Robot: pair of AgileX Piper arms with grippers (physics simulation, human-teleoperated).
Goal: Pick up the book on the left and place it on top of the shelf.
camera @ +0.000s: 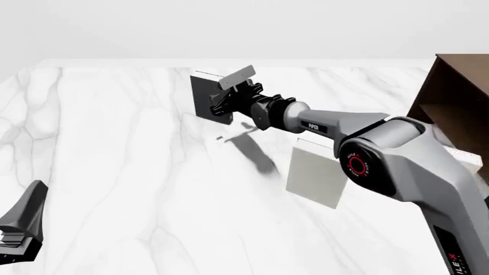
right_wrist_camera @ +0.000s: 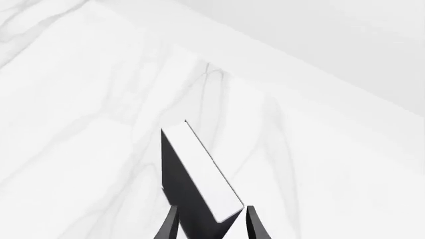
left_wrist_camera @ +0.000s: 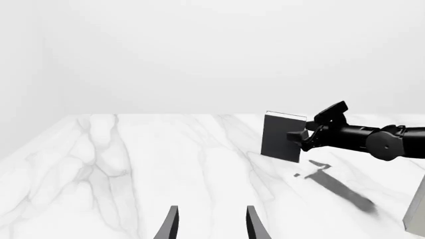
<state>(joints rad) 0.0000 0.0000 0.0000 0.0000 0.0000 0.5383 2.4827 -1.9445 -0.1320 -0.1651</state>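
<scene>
White marble worktop (camera: 114, 172) lies under us; our right claw (camera: 229, 97) is open around the book (camera: 205, 94), standing on it at far centre. Left claw (left_wrist_camera: 210, 224) idles, fingers apart. Placing atop the shelf (camera: 458, 97) remains

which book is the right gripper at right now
The black-covered book, standing farther back on the table; the right gripper straddles it. The pale book stands nearer, untouched.

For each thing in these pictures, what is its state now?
Book: upright on the table, between the right tool's fingers.
Right tool: open around the book.
Left tool: open, holding nothing.
Pale book: upright, under the right arm, not touched.
Shelf: top empty where visible.
</scene>
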